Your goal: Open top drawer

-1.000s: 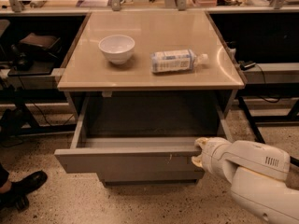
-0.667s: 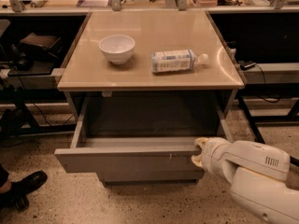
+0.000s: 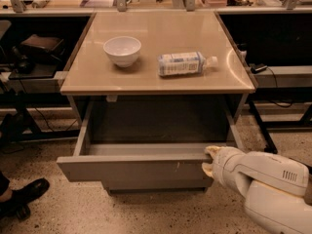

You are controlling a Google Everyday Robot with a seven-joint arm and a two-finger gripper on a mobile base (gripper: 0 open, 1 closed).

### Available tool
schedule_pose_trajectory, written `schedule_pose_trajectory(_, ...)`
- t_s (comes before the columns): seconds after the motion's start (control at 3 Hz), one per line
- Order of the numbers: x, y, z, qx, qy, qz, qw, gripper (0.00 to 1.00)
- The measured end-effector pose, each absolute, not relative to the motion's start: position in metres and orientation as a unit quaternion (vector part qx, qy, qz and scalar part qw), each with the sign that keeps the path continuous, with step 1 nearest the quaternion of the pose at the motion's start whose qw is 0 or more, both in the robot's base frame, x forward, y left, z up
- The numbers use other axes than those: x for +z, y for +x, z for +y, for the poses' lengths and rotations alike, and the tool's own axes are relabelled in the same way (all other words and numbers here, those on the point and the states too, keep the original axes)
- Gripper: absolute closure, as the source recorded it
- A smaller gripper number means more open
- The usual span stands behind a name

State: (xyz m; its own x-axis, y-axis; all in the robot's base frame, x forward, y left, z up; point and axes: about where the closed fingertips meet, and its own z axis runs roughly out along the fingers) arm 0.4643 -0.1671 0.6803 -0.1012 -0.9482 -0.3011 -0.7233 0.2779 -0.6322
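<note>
While little is changing from a moment ago, my smooth white gripper (image 3: pixel 208 161) is staying at the right end of the wide grey metal top drawer (image 3: pixel 131 168), touching its flat front. I cannot tell how my jaws are standing. That drawer is sitting pulled well out under the shiny tan table top (image 3: pixel 161 79). Up there, a round white bowl (image 3: pixel 122 50) is sitting near a plastic bottle (image 3: pixel 183 63) that is lying on its side.
</note>
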Motion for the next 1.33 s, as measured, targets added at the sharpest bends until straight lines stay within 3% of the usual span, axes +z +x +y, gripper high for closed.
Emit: schedule_pose_trajectory(1.33,0.696,0.249,-0.231,-0.190,-0.494,0.753,0.390,1.00)
